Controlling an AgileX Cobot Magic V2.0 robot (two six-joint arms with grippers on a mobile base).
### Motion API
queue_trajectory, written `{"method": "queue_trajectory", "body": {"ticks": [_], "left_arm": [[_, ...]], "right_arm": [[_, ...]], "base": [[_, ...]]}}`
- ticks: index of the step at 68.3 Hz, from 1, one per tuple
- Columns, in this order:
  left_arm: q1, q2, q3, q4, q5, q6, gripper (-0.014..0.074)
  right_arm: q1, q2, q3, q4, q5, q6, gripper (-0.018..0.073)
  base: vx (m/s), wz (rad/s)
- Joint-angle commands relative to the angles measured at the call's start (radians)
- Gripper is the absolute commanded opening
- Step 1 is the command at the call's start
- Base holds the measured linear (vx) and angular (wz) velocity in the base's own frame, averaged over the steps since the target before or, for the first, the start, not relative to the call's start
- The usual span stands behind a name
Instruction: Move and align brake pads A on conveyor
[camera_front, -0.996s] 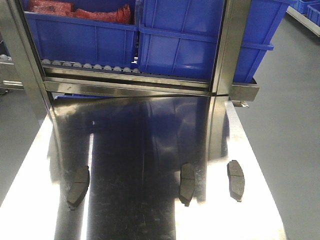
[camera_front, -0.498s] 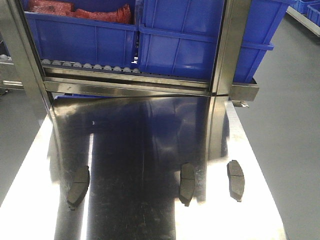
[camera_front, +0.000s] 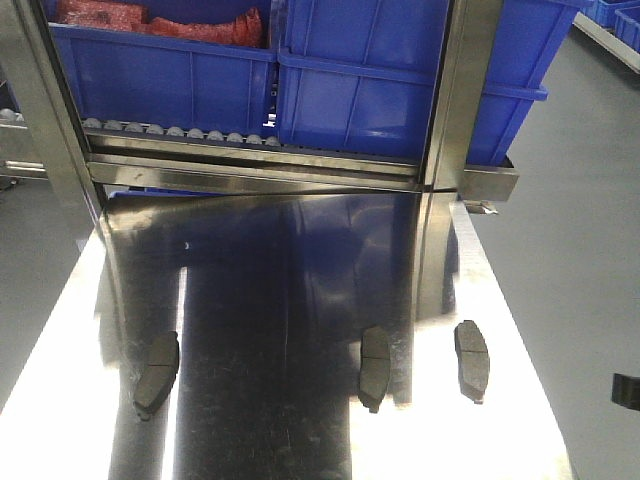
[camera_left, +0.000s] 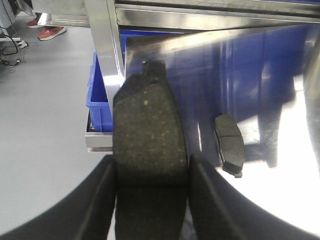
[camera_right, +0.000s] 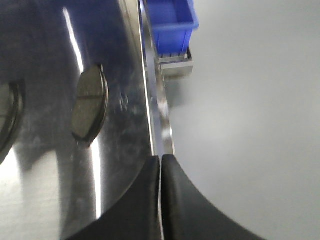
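Note:
Three brake pads lie on the shiny steel table (camera_front: 300, 290): a left pad (camera_front: 156, 373), a middle pad (camera_front: 375, 367) and a right pad (camera_front: 472, 358). My left gripper (camera_left: 151, 175) is shut on a fourth brake pad (camera_left: 149, 130), held lengthwise above the table's left edge, with the left pad (camera_left: 229, 144) lying to its right. My right gripper (camera_right: 161, 167) is shut with nothing in it, hanging over the table's right edge; the right pad (camera_right: 90, 107) lies to its left. A dark piece (camera_front: 626, 390) shows at the front view's right edge. The conveyor is this steel table.
Blue bins (camera_front: 370, 90) sit on a steel rack with a roller track (camera_front: 180, 132) behind the table. Steel posts (camera_front: 462, 100) stand at the table's far end. A blue bin (camera_left: 100, 100) sits below the rack at left. Grey floor (camera_front: 580, 220) surrounds the table.
A dark piece has come into the front view at its right edge. The three pads on the table have not moved.

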Motion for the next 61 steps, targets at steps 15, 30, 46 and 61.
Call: {"method": "queue_trajectory", "body": {"ticks": [15, 30, 46, 61], "left_arm": [[-0.005, 0.007, -0.028, -0.006, -0.09, -0.004, -0.0006], [-0.005, 0.007, -0.028, -0.006, -0.09, -0.004, -0.0006], [-0.005, 0.007, -0.028, -0.006, -0.09, -0.004, -0.0006], [-0.005, 0.007, -0.028, -0.006, -0.09, -0.004, -0.0006]], "right_arm": [[-0.005, 0.093, -0.041, 0.025, 0.069, 0.006, 0.0016], [-0.004, 0.097, -0.041, 0.056, 0.073, -0.072, 0.0205], [-0.004, 0.097, -0.041, 0.15, 0.054, -0.164, 0.0467], [-0.004, 0.161, -0.074, 0.256, 0.077, -0.219, 0.046]], "base": [[0.0, 0.0], [0.0, 0.0], [0.0, 0.0], [0.0, 0.0]]}}
